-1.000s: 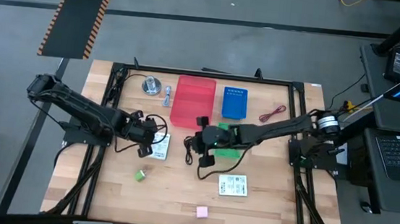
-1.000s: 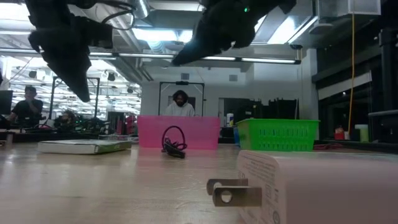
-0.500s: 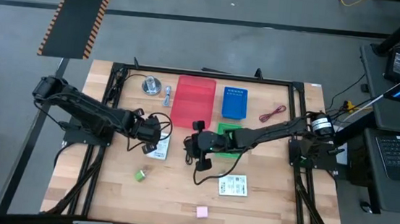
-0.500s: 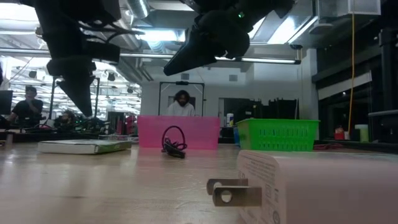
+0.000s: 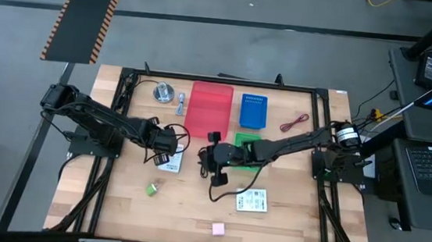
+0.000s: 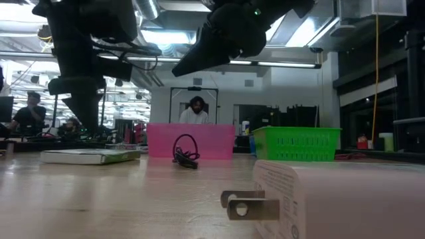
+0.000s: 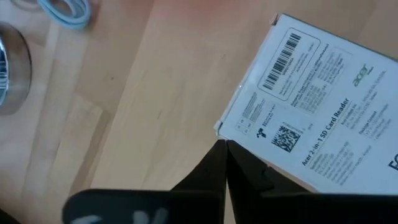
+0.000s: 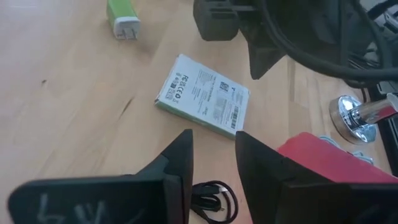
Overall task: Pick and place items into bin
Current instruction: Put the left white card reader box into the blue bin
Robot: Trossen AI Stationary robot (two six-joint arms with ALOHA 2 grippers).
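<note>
Just left of centre in the high view, the left gripper [image 5: 168, 143] hung right above the white packet [image 5: 171, 162], and the wrist view showed its 2 fingers [image 7: 219, 163] pressed together with nothing between them, tips sitting at the packet's corner. So my read: it was lining up for a grab but wasn't ready. To do this well it needed to spread the fingers first, wide enough to straddle the packet's short side, then come down flat, because pinching at a corner would probably just spin the thing.

The right gripper [image 5: 215, 149] sat at centre frame above the coiled black cable [image 5: 219, 176], fingers parted a bit and empty in its wrist view. That cable [image 8: 211, 200] lay right below the fingertips, so a straight drop onto the bundled middle looked like the safest grab, loose loops slip out.

Bins were the red tray [image 5: 208, 108] at upper centre, plus a blue bin [image 5: 253, 111] and a green basket [image 5: 246, 153] beside it. Second packet [image 5: 251, 200], green block [image 5: 151, 188] and pink block [image 5: 217, 228] still lay lower on the table [image 5: 114, 206].
</note>
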